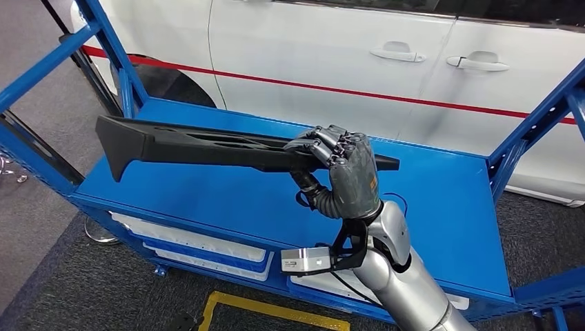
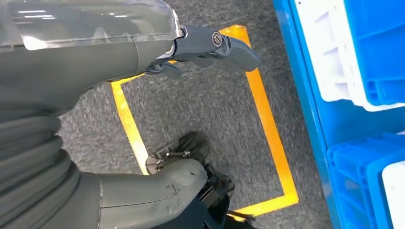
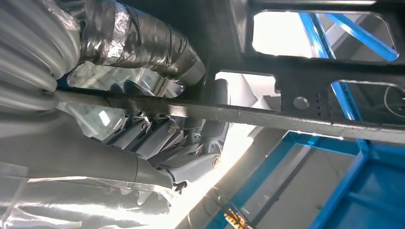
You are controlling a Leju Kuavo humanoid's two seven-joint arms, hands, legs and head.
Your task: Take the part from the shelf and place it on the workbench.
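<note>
Right hand [image 1: 348, 172] fingers [image 1: 330, 146] are wrapped around the black part [image 1: 200, 145] near one end. Its long axis runs leftward from the fingers, above the blue counter [image 1: 441, 207]. Left hand [image 2: 143, 43] hangs empty, fingers loosely apart.

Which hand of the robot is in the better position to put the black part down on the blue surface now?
The right hand. It already grips the long black part above the blue surface. The left hand hangs low over the floor, holding nothing.
</note>
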